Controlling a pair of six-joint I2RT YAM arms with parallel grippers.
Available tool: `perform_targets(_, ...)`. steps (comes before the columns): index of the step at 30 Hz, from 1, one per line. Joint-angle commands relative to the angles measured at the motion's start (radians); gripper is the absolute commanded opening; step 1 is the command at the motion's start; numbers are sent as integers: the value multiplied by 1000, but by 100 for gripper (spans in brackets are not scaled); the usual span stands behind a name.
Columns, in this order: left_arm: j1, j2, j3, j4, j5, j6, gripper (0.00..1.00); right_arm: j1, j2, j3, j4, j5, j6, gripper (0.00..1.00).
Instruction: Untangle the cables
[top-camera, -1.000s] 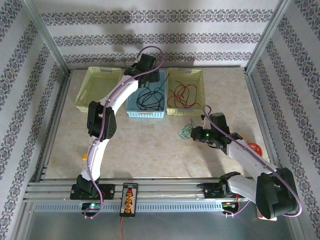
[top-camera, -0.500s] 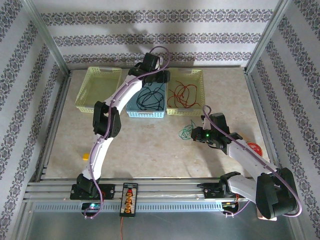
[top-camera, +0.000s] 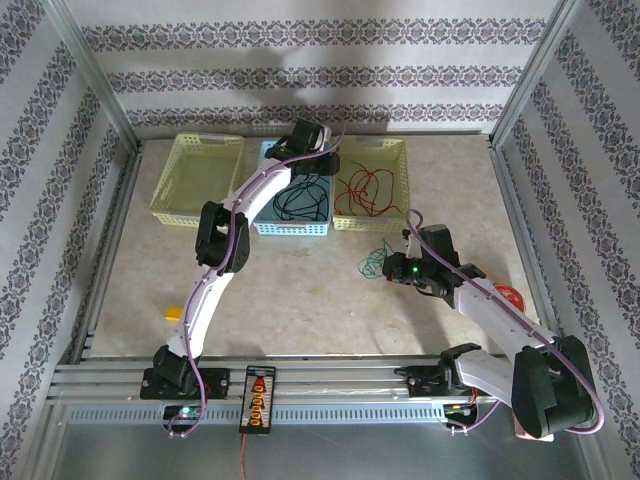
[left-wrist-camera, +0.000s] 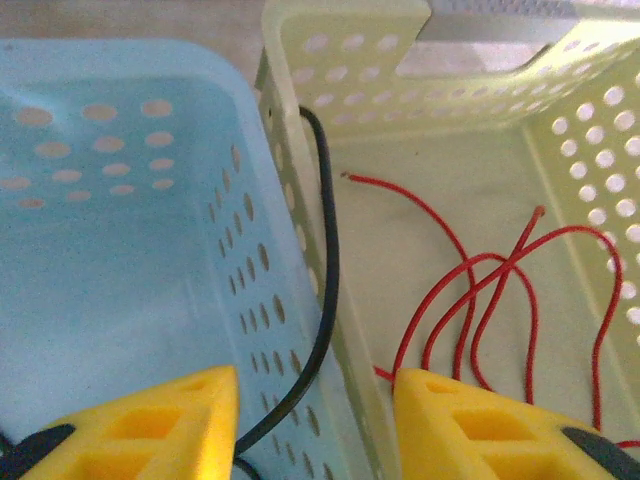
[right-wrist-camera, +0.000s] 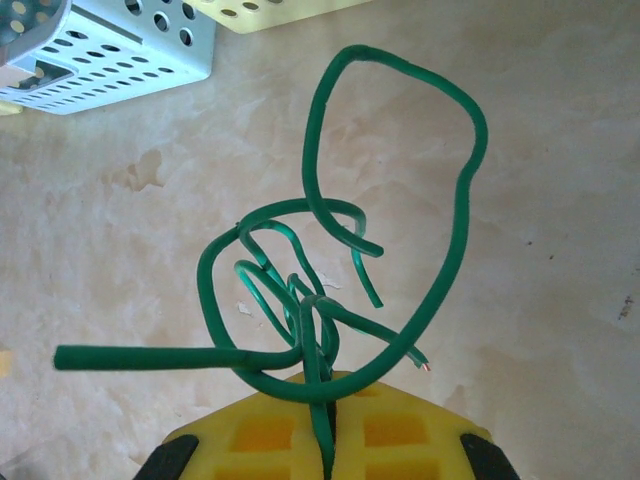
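My right gripper (top-camera: 387, 268) (right-wrist-camera: 330, 430) is shut on a tangle of green cables (top-camera: 371, 258) (right-wrist-camera: 330, 290), held just above the table right of centre. Black cables (top-camera: 300, 196) lie in the blue basket (top-camera: 290, 229). Red cables (top-camera: 365, 187) (left-wrist-camera: 500, 290) lie in the yellow-green basket (top-camera: 368, 225) beside it. My left gripper (top-camera: 326, 160) (left-wrist-camera: 315, 440) hovers over the wall shared by these two baskets, jaws apart. One black cable (left-wrist-camera: 327, 250) hangs over that wall and runs between the yellow fingers (left-wrist-camera: 150, 425) untouched.
A second, empty yellow-green basket (top-camera: 197, 178) stands at the back left. A small yellow piece (top-camera: 172, 312) lies near the left arm. A black device (top-camera: 258, 398) sits on the front rail. A red object (top-camera: 508, 296) lies by the right arm.
The left arm has swung rightward from over the blue basket to the wall between it and the red-cable basket, and its jaws have narrowed. The right arm has stayed put.
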Motion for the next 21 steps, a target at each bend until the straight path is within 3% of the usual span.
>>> perform_targets(1, 10, 13, 35, 67, 16, -17, 41, 6, -5, 26, -15, 17, -18, 1)
perform_targets(11, 19, 38, 38, 75, 26, -23, 38, 4, -11, 29, -29, 26, -24, 1)
perform_targets(21, 21, 38, 39, 80, 30, -23, 15, 4, -20, 26, -35, 37, -18, 1)
